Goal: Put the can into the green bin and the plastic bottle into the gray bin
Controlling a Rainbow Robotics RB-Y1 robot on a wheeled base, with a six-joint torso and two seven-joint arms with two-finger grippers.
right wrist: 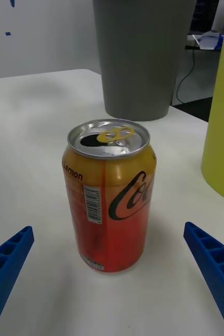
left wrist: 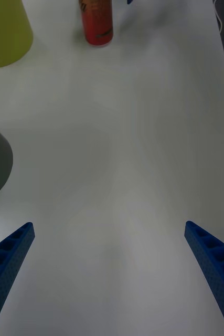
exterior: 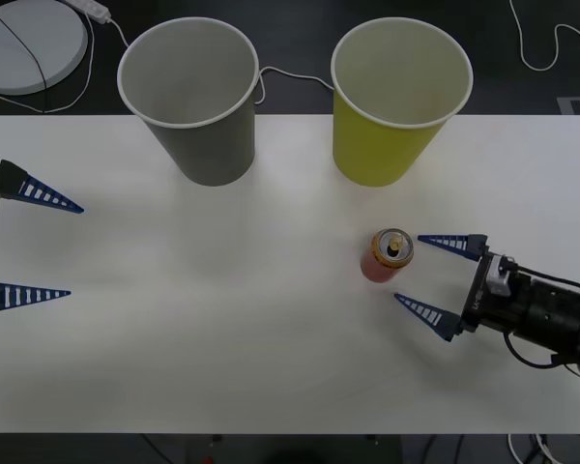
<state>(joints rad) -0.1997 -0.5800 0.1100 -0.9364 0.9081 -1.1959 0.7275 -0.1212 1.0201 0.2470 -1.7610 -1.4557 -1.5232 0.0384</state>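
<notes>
On the white tabletop, the can stands upright just in front of the green bin, with the gray bin standing to that bin's left at the far edge. The right tool sits just to the can's right, its blue fingers spread wide to either side of the can without touching it; the wrist view shows the can between the two tips, its pull tab up. The left tool rests wide open far left of the can, near the tabletop's edge, holding nothing.
</notes>
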